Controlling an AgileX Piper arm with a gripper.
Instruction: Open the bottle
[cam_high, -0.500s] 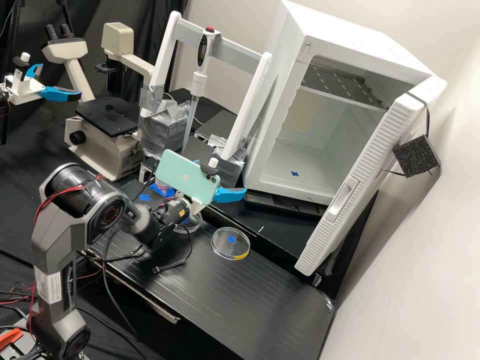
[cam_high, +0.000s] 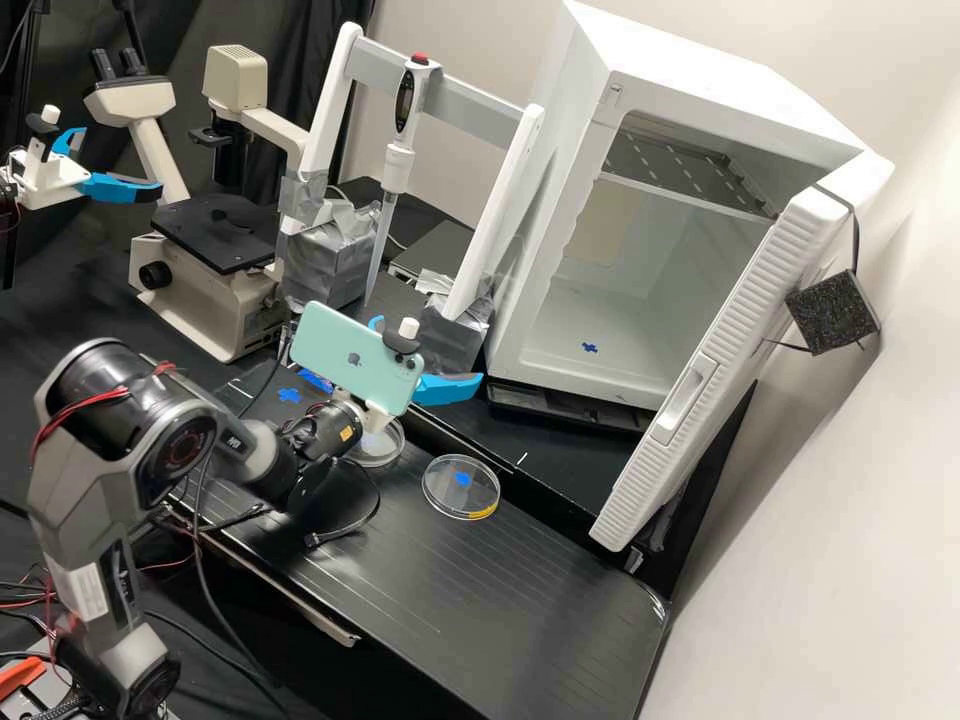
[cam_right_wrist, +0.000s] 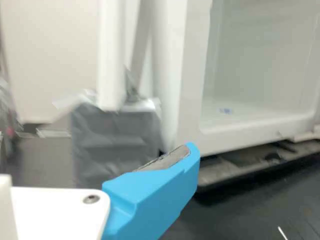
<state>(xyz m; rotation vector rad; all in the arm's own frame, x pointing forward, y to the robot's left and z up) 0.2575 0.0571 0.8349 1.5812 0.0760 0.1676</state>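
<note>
Looked like the pre-grasp step: the gripper (cam_high: 428, 350) was up over the black bench (cam_high: 520, 590), fingers (cam_high: 447, 388) spread apart, nothing seen held between them. Couldn't tell where the bottle was or how its cap sat, so opening couldn't be confirmed. Next move probably called for lining up with the bottle and lowering around the cap, before closing and twisting without tipping it.

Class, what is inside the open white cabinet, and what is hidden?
A slotted metal shelf near the top and a blue mark on its floor. The open door covers one side; anything behind it cannot be seen.
</note>
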